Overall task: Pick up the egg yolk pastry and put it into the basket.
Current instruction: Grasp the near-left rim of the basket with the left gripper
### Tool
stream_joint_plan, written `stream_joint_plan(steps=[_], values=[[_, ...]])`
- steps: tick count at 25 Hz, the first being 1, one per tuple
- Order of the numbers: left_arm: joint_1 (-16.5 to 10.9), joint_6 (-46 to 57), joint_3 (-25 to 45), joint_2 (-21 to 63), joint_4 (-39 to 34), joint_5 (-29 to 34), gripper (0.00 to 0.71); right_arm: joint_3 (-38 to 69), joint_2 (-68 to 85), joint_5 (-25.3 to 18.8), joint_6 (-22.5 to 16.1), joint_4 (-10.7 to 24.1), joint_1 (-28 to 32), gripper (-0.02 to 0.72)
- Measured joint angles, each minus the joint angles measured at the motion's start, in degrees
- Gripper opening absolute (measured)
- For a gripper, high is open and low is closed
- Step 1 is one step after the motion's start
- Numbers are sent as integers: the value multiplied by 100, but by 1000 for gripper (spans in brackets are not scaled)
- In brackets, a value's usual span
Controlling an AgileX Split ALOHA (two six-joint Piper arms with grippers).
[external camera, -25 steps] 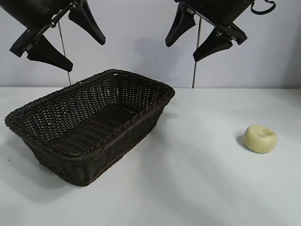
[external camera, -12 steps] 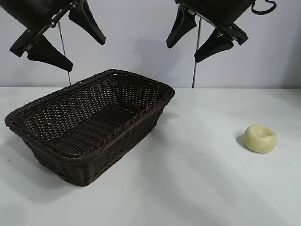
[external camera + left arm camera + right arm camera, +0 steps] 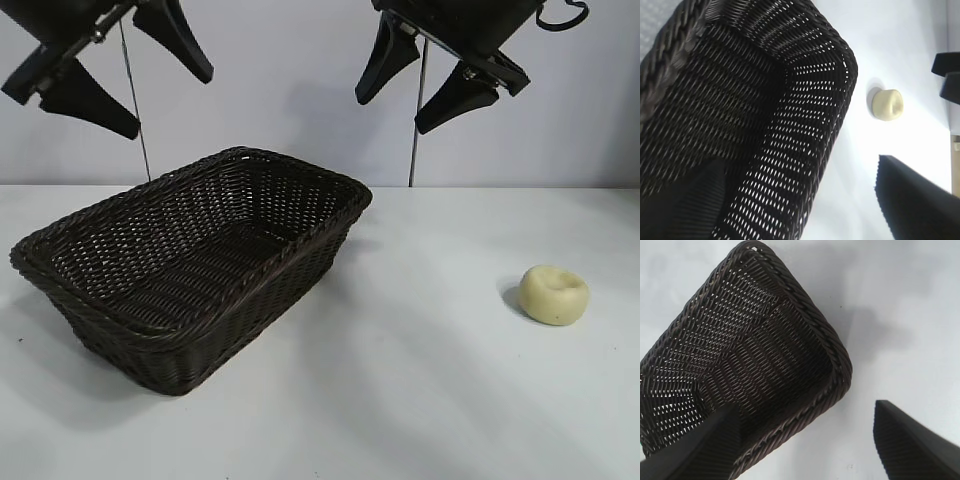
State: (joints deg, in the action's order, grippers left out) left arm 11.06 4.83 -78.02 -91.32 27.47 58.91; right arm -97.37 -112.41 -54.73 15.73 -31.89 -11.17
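The egg yolk pastry (image 3: 553,294), a small pale yellow puck with a dimpled top, lies alone on the white table at the right; the left wrist view shows the pastry (image 3: 887,104) just past the basket's corner. The dark woven basket (image 3: 262,268) stands at the left with nothing inside. High above the basket's left side hangs my left gripper (image 3: 173,105), open and holding nothing. My right gripper (image 3: 388,115) hangs open above the basket's far right corner, well up and to the left of the pastry. Both wrist views show spread fingers over the basket (image 3: 805,125) (image 3: 810,315).
A white tabletop (image 3: 430,400) stretches between basket and pastry and in front of both. A pale wall stands behind the table, with two thin vertical rods (image 3: 413,150) against it. The right gripper's fingers (image 3: 947,75) show at the edge of the left wrist view.
My left gripper has risen a little and shifted left. The right gripper has barely moved. Basket and pastry are where they were.
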Motion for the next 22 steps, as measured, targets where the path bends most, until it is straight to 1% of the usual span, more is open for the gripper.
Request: stream_joint_plan(steps=[5,8,12,16,22], values=[[0,852,1115,661,-282,-198,596,0,0,0,0,0,0,537],[0,1490,1716,932,-384,-525,596,0,0,0,0,0,0,537],[0,2178,2311,978,-390,-1031,596,0,0,-30,0,2,0,537],[0,2517,2590,903,-390,-1425,596,0,0,-46,0,2,0,537],[0,2759,2666,449,-353,-1939,596,0,0,-61,0,2,0,537]])
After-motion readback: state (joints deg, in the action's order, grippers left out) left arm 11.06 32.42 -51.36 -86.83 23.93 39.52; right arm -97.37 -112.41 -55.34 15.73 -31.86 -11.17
